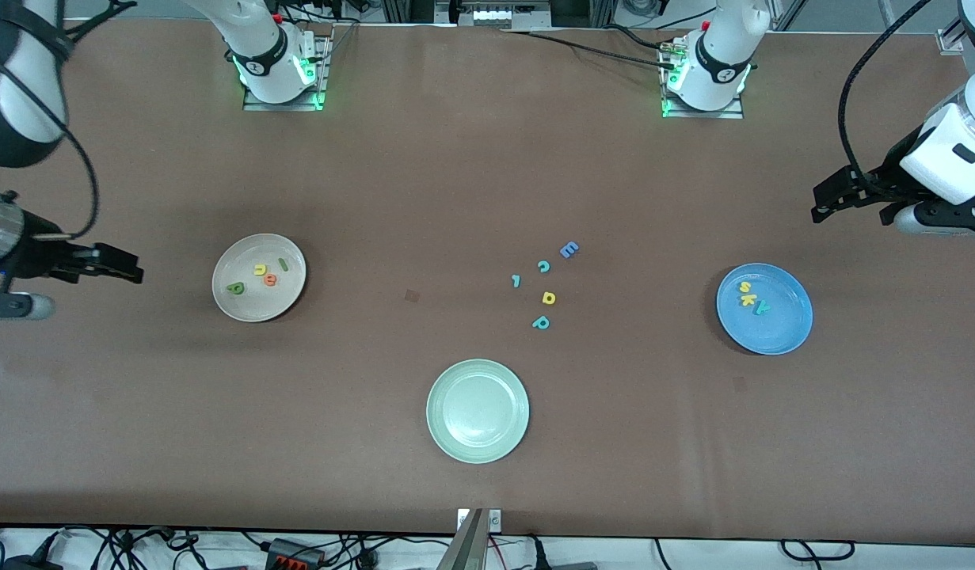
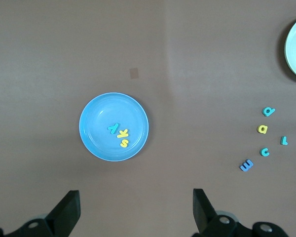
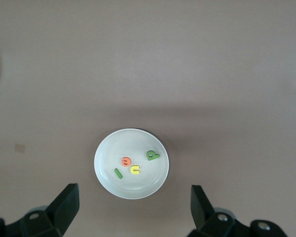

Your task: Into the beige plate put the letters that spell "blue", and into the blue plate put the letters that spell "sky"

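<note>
The beige plate (image 1: 257,305) holds the dark green b (image 1: 235,287), yellow u (image 1: 260,269), orange e (image 1: 270,279) and green l (image 1: 283,264). My right gripper (image 1: 137,267) hangs open and empty over the table at the right arm's end, apart from that plate (image 3: 138,190). In the blue plate (image 1: 772,332) lie the yellow s (image 1: 745,287), yellow k (image 1: 748,300) and teal y (image 1: 762,308). The left gripper (image 1: 816,203) is open with nothing in it, raised over the table at the left arm's end, clear of the blue plate (image 2: 96,138).
A pale green plate (image 1: 477,410) sits nearest the front camera. Loose letters lie mid-table: blue E (image 1: 569,250), teal c (image 1: 543,267), a small teal piece (image 1: 516,280), a yellow a-like letter (image 1: 548,298) and a teal p (image 1: 541,322).
</note>
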`<state>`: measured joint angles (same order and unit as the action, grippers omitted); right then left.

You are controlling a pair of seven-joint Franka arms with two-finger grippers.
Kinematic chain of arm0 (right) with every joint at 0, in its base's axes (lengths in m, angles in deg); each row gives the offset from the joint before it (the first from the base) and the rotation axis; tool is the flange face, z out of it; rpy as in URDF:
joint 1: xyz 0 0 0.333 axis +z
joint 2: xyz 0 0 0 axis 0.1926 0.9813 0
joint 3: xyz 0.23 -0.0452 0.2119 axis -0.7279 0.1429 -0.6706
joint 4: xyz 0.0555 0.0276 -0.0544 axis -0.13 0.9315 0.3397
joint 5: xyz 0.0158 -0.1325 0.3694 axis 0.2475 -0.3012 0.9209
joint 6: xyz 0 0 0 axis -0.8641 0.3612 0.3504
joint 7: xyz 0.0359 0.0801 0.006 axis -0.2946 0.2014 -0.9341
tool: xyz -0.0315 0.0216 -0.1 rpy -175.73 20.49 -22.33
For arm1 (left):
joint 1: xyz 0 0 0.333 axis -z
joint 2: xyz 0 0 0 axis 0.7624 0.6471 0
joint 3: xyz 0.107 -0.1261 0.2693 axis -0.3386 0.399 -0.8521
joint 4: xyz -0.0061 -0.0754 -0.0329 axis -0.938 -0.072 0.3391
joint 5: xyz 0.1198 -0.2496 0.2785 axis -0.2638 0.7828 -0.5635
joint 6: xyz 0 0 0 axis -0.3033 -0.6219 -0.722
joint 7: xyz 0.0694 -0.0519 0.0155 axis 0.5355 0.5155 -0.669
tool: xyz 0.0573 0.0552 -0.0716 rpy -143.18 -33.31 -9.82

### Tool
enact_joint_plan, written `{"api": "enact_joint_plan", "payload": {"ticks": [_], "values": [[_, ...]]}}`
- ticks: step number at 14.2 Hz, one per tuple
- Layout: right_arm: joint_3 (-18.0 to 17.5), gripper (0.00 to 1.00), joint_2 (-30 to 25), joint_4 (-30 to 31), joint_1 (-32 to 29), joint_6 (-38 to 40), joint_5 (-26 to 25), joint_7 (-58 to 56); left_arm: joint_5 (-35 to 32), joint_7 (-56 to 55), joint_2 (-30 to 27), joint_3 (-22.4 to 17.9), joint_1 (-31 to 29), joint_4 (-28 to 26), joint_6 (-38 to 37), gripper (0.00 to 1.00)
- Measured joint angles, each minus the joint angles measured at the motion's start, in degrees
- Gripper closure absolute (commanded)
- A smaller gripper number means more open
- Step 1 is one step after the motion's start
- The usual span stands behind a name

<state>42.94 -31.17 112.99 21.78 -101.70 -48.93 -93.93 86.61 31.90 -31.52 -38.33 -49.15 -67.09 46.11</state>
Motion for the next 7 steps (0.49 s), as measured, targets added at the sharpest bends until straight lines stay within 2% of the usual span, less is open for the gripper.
{"api": "enact_joint_plan", "payload": {"ticks": [5, 7], "values": [[-10.2, 0.0, -4.4, -0.1, -10.0, 0.2, -2.6, 0.0, 0.0, 0.0, 0.0, 0.1, 0.0, 0.0, 0.0, 0.0], [-11.8, 0.0, -5.0, 0.0, -11.1, 0.6, -3.2, 0.1, 0.0, 0.0, 0.0, 0.2, 0.1, 0.1, 0.0, 0.0]]}}
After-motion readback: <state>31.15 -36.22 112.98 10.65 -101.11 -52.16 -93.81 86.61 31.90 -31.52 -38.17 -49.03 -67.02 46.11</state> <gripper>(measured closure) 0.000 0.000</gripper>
